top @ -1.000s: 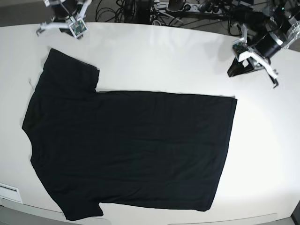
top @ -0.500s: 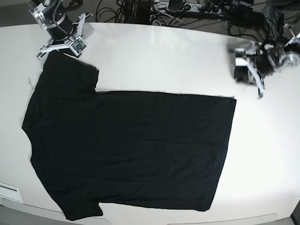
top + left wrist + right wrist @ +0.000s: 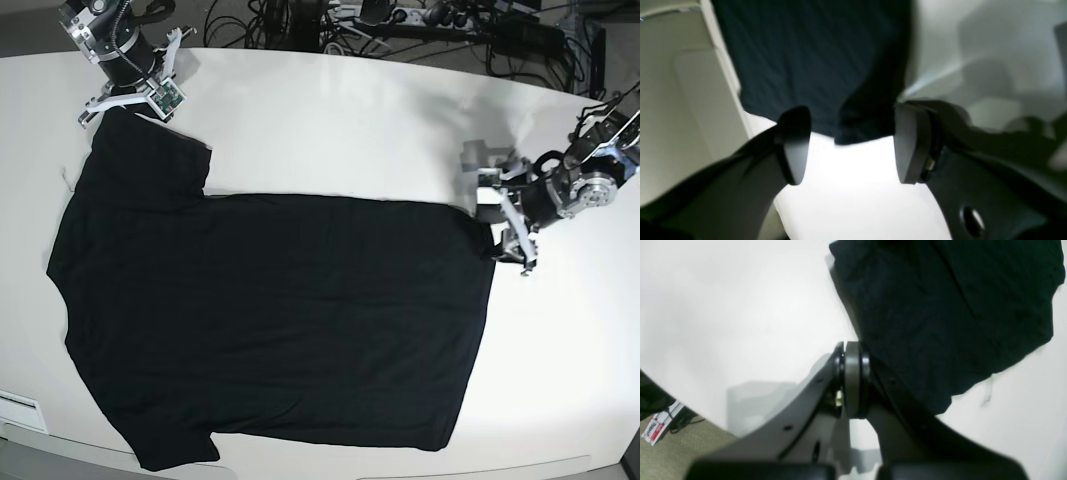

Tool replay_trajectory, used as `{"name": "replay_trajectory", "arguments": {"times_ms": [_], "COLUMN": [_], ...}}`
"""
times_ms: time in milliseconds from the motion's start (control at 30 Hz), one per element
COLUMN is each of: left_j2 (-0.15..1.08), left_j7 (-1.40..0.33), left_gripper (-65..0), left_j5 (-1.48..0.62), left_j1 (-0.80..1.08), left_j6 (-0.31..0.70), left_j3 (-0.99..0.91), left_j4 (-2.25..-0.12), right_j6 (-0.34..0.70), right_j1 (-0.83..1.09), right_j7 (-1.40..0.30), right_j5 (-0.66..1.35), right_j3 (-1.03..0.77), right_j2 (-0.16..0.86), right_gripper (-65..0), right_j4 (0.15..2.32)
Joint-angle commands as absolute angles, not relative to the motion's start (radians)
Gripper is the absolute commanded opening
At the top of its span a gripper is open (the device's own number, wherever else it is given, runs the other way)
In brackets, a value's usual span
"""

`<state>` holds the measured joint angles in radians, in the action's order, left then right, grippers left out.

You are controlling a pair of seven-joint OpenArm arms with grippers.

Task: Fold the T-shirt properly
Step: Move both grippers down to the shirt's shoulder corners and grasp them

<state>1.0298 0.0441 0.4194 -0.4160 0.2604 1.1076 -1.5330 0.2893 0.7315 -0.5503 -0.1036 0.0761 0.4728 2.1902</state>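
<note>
Base view shows a black T-shirt (image 3: 270, 320) spread flat, plain side up, across a white desk (image 3: 350, 120). Its collar end lies toward the desk's left edge, its hem toward the right edge, and its lower sleeve reaches the near-left corner.

The left gripper (image 3: 503, 222) sits at the hem's far corner, on the desk's right side. In the left wrist view its fingers (image 3: 795, 143) stand well apart, with the cloth's edge lying between them, not yet pinched.

The right gripper (image 3: 130, 102) is near the desk's far-left corner, at the tip of the upper sleeve. In the right wrist view its pads (image 3: 852, 380) are pressed together. Whether any cloth is caught between them cannot be told.

The fabric looks thin, soft and light, so it will likely sag and wrinkle when lifted. Hold is best taken at corners and seams, such as the hem corner and the sleeve or shoulder edge.
</note>
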Motion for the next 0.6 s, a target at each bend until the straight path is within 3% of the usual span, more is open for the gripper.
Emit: {"name": "replay_trajectory", "arguments": {"times_ms": [0,100,133,200,233,300,567], "left_j2": [1.021,0.984,0.973,0.956,0.950,0.945,0.950], "left_j7": [0.041,0.040,0.020,-0.049,-0.081,-0.114,-0.114], "left_gripper": [-23.4,-25.4,-33.6,-62.8,-65.0,-65.0,-65.0], "left_j5": [0.419,0.418,0.411,0.382,0.369,0.354,0.354], "left_j1": [-0.411,-0.441,-0.447,-0.453,-0.454,-0.455,-0.455], "left_j6": [0.345,0.345,0.345,0.338,0.319,0.299,0.284], "left_j3": [1.149,1.174,1.174,1.174,1.174,1.174,1.174], "left_j4": [-1.510,-1.481,-1.474,-1.473,-1.475,-1.479,-1.495], "right_j6": [0.279,0.262,0.262,0.263,0.264,0.271,0.304], "right_j1": [0.734,0.734,0.734,0.734,0.734,0.731,0.622], "right_j7": [-0.535,-0.535,-0.535,-0.535,-0.535,-0.533,-0.528], "right_j5": [-0.104,-0.104,-0.104,-0.105,-0.105,-0.105,-0.105], "right_j3": [0.071,0.071,0.071,0.071,0.071,0.071,0.071], "right_j2": [0.482,0.483,0.483,0.483,0.483,0.483,0.518], "right_gripper": [-65.0,-64.2,-57.6,-41.3,-35.0,-30.1,-30.1], "right_j4": [2.205,2.205,2.205,2.205,2.203,2.189,2.000]}}
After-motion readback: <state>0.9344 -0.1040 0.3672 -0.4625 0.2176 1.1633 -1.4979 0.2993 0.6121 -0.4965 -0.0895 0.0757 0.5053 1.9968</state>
